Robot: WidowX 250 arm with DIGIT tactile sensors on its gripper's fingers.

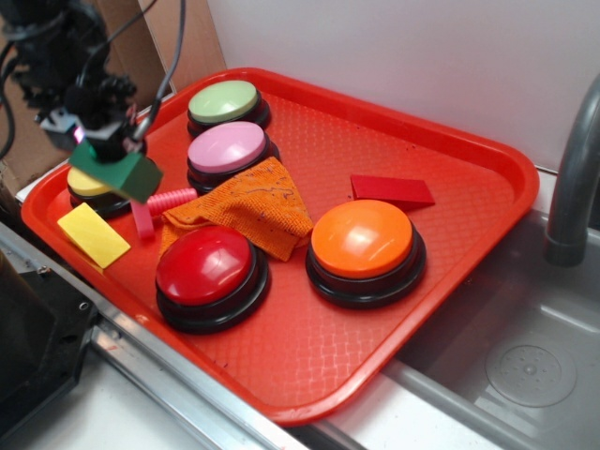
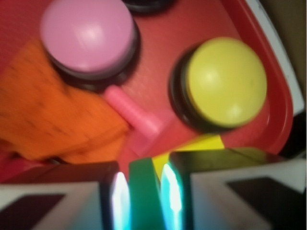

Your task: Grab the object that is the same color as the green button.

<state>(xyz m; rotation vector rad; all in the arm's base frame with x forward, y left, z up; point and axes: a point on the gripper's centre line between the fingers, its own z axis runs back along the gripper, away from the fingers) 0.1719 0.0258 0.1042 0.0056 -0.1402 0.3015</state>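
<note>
**Green block in my grip, above the tray's corner**

The small dark green solid block (image 1: 127,175) sits between my jaws, which are closed down to its width and pinch it on two opposite faces; in the wrist view a strip of green (image 2: 143,191) shows in the narrow gap. My gripper (image 1: 105,142) hangs clear of the red plastic tray (image 1: 450,281), with the block off its surface.

Directly beneath my jaws lies the round yellow domed button (image 2: 225,81), and just beside it the flat yellow block (image 1: 92,234). A little ahead of them is a pink ridged cylinder (image 2: 132,111), then the crumpled orange cloth (image 1: 246,206) and the round pink button (image 1: 228,148). The round pale green domed button (image 1: 223,101), whose colour picks out the block, stands farther off beyond the pink one.

The grab looks done, I judge. To hold it well I should keep pressure even, since the block appears tilted in my grip, and lift straight, avoiding sideways swings over the yellow button.
</note>
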